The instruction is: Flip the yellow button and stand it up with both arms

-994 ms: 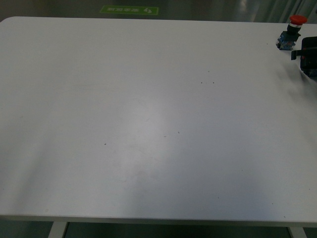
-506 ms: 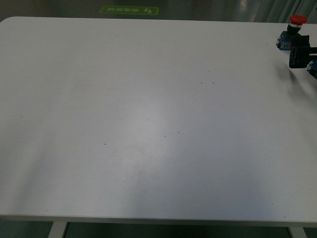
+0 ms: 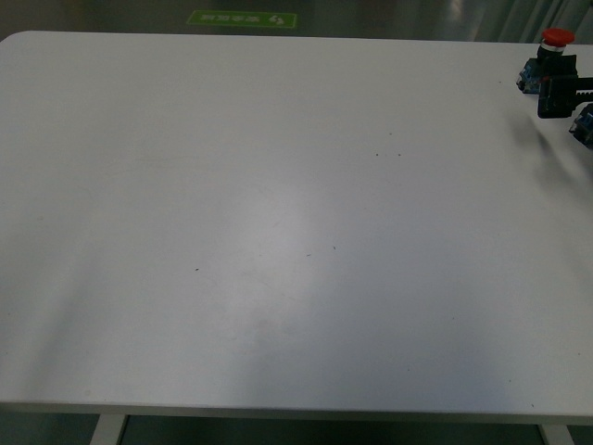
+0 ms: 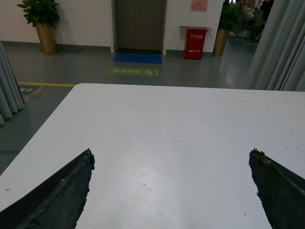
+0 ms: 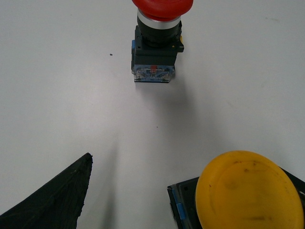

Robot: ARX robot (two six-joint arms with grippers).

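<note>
I read this as a late stage; the flip itself looks done, the yellow button already stands cap up, and only the right gripper's withdrawal is still ahead.

The yellow button point(image 5: 248, 191) sits by the far right corner of the table point(image 3: 278, 232), right at the right edge; in the front view only a dark-and-blue scrap of it point(image 3: 585, 123) shows at the picture's border, so I cannot judge its pose from there. In the right wrist view its yellow cap faces the camera with the black and blue body just beneath, and the right finger that ought to show on that side is hidden behind it; whether it is touched I cannot tell.

The right gripper point(image 3: 556, 95) hangs over that corner; its one visible fingertip point(image 5: 57, 200) is well apart from the button, so I take the claw as spread, not pinching anything. The red button point(image 5: 156, 40) lies beyond on bare tabletop, close to the far edge, apart from the yellow one; I must not confuse them.

The left gripper point(image 4: 171, 191) is spread wide too, both fingertips point(image 4: 62, 195) over empty white worktop toward the left side, nothing between them; it has nothing of the two-arm job left.
</note>
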